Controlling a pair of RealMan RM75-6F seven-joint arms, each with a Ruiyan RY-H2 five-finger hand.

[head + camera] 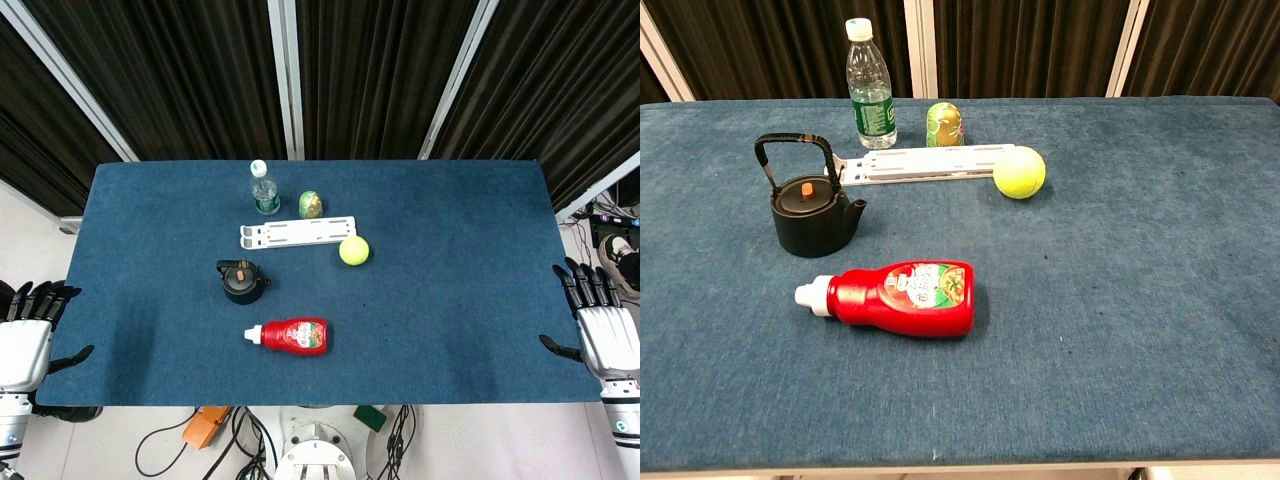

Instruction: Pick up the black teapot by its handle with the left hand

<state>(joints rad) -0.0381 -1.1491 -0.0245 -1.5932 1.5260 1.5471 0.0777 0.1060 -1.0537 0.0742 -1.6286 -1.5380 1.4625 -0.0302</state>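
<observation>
Both robot hands are sitting off the near desk corners, fingers spread, gripping nothing: left robot hand (25, 335) at the left edge, right robot hand (603, 325) at the right. Ketchup bottle (902, 298) is lying on its side nearest the front of the blue desk (1140, 300); just behind it the black teapot (812, 210) is standing upright, handle (792, 148) raised, well apart from the left robot hand. Farther back, a white rack (925, 163) is lying flat with a tennis ball (1019, 172) at its right end, and behind those a water bottle (871, 88) and a small green egg-shaped object (945, 124) are standing.
</observation>
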